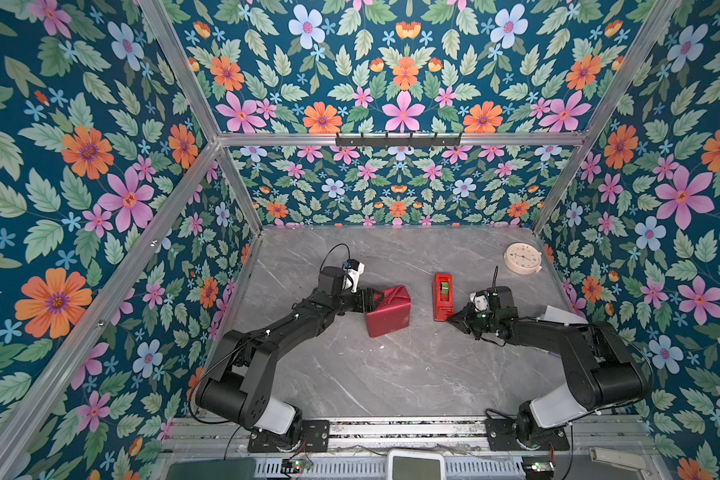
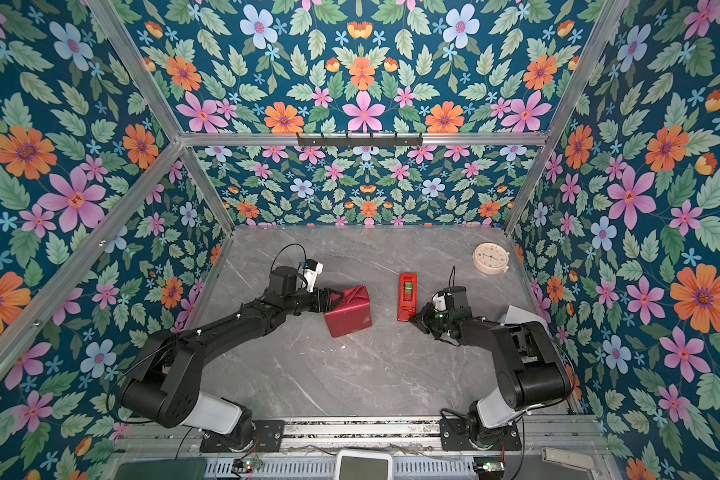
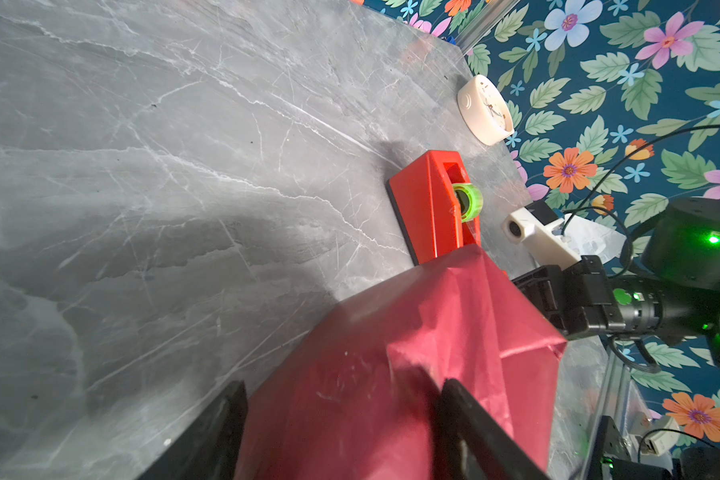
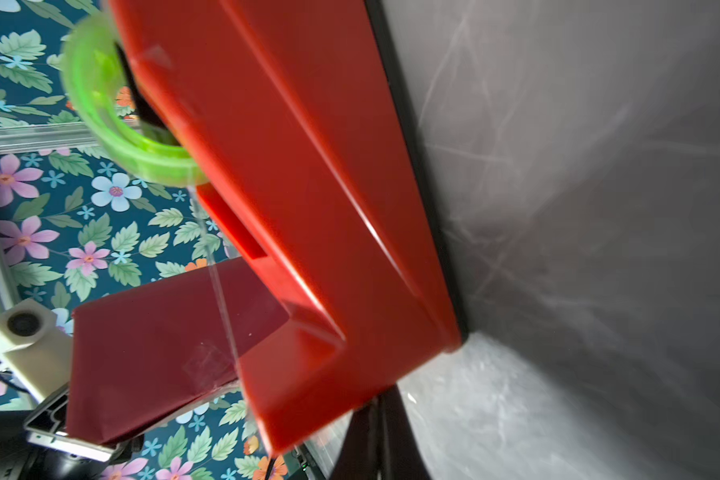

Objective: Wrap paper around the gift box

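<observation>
The gift box is hidden inside the paper (image 1: 389, 318) (image 2: 350, 318), a dull maroon parcel standing tilted left of the table's middle in both top views. A folded end flap faces my left gripper (image 1: 374, 298) (image 2: 334, 300). That gripper (image 3: 342, 386) has a finger on each side of the parcel (image 3: 391, 332) and holds it. My right gripper (image 1: 449, 320) (image 2: 412, 320) is shut at the near end of the red tape dispenser (image 1: 442, 296), its fingers pressed together (image 4: 385, 399). Nothing shows between them. The parcel (image 4: 154, 349) appears beyond the dispenser.
The dispenser (image 3: 433, 208) (image 4: 308, 187) holds a green tape roll (image 4: 113, 116), and a clear strip hangs from it. A cream round clock (image 1: 522, 257) (image 2: 490, 257) lies at the back right. A white sheet (image 1: 562, 313) lies behind my right arm. Flowered walls close three sides.
</observation>
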You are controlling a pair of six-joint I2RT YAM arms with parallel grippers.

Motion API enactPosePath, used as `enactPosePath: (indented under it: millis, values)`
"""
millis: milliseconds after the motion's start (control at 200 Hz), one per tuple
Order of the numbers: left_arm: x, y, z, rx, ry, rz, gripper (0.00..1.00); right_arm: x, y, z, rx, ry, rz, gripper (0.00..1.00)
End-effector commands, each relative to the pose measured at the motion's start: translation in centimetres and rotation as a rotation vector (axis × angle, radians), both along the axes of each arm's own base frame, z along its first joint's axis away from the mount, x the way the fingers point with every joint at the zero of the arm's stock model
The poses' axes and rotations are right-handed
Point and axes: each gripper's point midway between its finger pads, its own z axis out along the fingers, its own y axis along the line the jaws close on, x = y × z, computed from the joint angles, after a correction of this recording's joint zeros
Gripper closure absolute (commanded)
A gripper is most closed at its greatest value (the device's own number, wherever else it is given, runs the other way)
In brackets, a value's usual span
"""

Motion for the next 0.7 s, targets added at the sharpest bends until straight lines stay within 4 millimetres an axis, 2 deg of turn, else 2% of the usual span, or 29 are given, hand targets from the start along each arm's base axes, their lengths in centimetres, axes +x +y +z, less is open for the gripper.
enactPosePath:
  millis: [0,240,445,695]
  values:
    - [-1.3,1.8,-3.5,0.122,0.103,0.035,0.25,-0.8,-1.0,-1.2,-0.074,0.046,-0.004,1.00]
    - [-1.3,1.9,-3.5,0.123,0.105,0.036,0.26,-1.4,-1.1,-2.2,-0.097,0.088,0.028,1.00]
    - [-1.3,1.9,-3.6,0.125,0.106,0.038,0.25,-1.8,-2.6,-3.1,-0.109,0.121,0.008,1.00]
    - [-1.3,1.9,-3.7,0.126,0.105,0.039,0.25,-1.7,-2.5,-1.7,-0.087,0.089,0.022,1.00]
